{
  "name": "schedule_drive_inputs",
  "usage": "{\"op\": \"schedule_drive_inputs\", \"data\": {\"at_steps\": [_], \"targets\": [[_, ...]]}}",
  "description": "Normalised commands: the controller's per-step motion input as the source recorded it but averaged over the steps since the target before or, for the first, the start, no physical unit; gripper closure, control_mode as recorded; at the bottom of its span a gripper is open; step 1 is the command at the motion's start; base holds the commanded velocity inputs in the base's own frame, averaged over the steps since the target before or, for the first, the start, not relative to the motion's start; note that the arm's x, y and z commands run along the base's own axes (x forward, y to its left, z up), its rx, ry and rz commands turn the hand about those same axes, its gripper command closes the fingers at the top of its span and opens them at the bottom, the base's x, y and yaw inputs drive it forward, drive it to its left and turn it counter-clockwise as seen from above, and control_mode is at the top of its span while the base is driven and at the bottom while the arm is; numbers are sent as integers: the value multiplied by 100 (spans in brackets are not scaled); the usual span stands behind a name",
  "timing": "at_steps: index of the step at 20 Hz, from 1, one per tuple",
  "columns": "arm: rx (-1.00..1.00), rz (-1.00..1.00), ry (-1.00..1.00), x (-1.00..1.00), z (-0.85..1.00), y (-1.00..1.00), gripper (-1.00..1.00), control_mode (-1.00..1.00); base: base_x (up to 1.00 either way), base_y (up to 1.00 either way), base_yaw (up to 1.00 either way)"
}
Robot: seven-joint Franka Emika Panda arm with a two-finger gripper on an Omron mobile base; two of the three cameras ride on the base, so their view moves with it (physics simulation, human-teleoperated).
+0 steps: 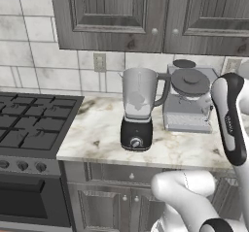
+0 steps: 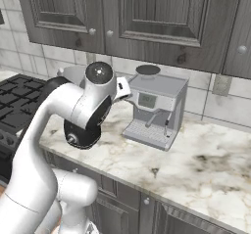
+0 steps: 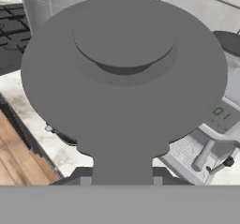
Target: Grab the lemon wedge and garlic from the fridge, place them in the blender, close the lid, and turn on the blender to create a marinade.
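The blender [image 1: 138,109] stands on the marble counter [image 1: 97,134], its clear grey jar open at the top above a black base with a silver knob. A pale shape shows through the jar; I cannot tell whether it is the lemon wedge or the garlic. My gripper [image 3: 123,172] is shut on the lid [image 3: 124,73], a round dark grey disc with a raised centre knob. The lid [image 1: 190,80] hangs level in the air to the right of the jar, at about the height of its rim, in front of the coffee machine. The fridge is out of view.
A boxy silver coffee machine [image 1: 187,113] stands right of the blender, close behind the lid. A black gas stove [image 1: 34,124] lies to the left. Dark wall cabinets [image 1: 146,12] hang above the counter. My arm [image 2: 73,115] covers most of the blender in the right base view.
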Motion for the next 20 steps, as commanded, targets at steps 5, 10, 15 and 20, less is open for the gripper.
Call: {"op": "schedule_drive_inputs", "data": {"at_steps": [5, 10, 15, 20], "targets": [[13, -15, 0, 0, 16, 52, 100, -100, 0, 0, 0], [13, -16, 0, 0, 12, 55, 100, -100, 0, 0, 0], [14, -11, 0, 0, 26, 55, 100, -100, 0, 0, 0], [11, -5, 4, 0, 38, 49, 100, -100, 0, 0, 0]]}}
